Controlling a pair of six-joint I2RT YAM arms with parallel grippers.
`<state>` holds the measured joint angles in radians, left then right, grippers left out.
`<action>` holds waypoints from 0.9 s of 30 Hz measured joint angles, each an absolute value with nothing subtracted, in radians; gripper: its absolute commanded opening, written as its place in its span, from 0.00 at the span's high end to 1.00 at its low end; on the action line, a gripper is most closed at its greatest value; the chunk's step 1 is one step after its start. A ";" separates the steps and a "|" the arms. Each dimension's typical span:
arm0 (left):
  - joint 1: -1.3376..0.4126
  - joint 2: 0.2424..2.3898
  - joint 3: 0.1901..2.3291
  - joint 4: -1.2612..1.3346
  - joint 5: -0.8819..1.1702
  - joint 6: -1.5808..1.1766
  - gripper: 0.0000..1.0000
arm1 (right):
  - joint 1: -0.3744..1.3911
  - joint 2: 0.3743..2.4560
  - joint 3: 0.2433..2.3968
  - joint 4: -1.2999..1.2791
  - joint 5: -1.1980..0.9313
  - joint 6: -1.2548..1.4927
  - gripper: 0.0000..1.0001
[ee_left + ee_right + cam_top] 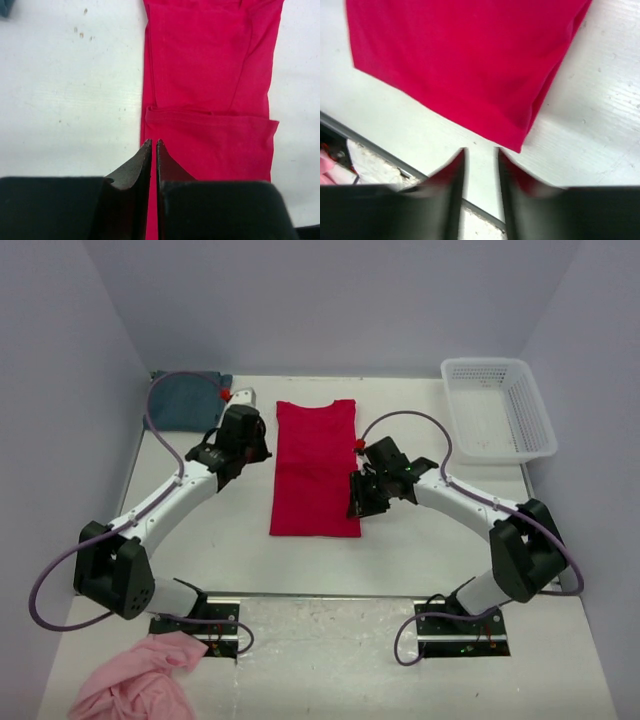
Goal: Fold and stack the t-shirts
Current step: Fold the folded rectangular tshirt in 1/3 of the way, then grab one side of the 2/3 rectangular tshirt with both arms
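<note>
The bright crimson red cotton t-shirt [315, 468] is lying flat at the centre of the white table [420, 540], folded into a long narrow rectangle with its collar end pointing toward the far wall. In the left wrist view, a folded-in layer of the t-shirt [207, 100] is forming a horizontal hem line across the panel.

The left gripper [262, 452] is hovering at the left long edge of the red shirt. Its black fingers [135, 170] are sitting almost pressed together, with only a thin slit between them and no fabric in it.

The right gripper [358, 502] is hanging just beside the right long edge, near the shirt's near right corner [465, 60]. Its fingers [452, 175] are standing spread, with bare table showing in the gap and nothing pinched. This view is blurred.

The dull teal blue-green t-shirt [188, 400] is lying folded at the far left corner of the table, well apart from the red one. A white perforated plastic basket [485, 362] is sitting at the far right corner. A crumpled pale pink cloth [140, 680] is lying at the near left edge, beside the left arm's base.
</note>
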<state>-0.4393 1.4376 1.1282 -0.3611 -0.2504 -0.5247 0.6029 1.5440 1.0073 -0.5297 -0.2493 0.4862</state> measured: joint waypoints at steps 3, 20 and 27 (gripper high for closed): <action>-0.439 1.377 1.038 -0.356 -0.233 -0.544 0.88 | 0.603 1.497 0.979 -0.523 -0.277 0.477 0.52; -0.439 1.206 0.668 -0.300 -0.030 -0.628 0.85 | 0.503 1.527 0.663 -0.217 -0.500 0.595 0.55; -0.439 1.154 0.649 -0.301 -0.029 -0.628 0.84 | 0.503 1.571 0.659 -0.115 -0.532 0.657 0.53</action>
